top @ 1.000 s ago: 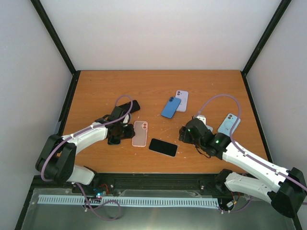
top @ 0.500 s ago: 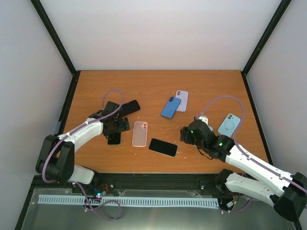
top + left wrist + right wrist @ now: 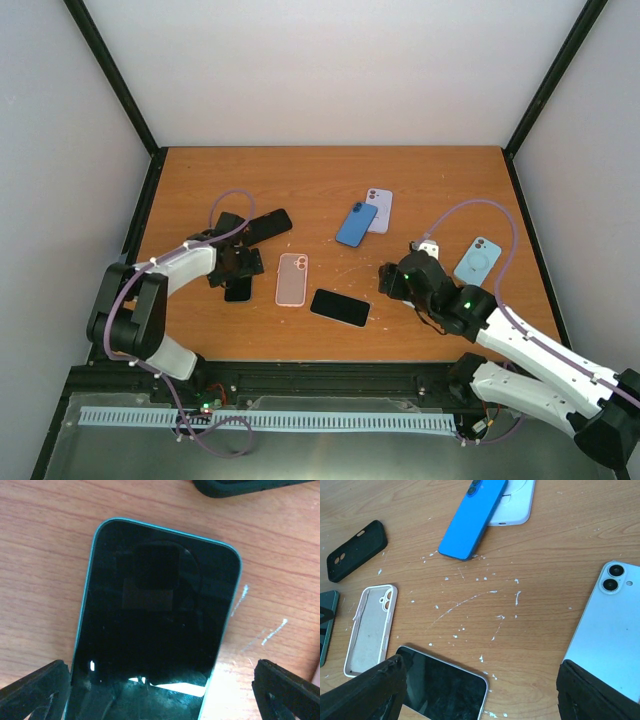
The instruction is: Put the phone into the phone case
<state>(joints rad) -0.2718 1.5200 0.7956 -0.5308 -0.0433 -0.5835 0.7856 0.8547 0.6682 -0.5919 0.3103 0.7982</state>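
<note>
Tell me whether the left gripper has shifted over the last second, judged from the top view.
Yes. The left gripper has drawn leftward, away from the pink case, which has stayed put on the table; the gap between them is wider now.

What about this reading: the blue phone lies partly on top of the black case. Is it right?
No. The blue phone lies partly on top of the white case; the black case lies apart, to the left. The right wrist view shows it.
</note>
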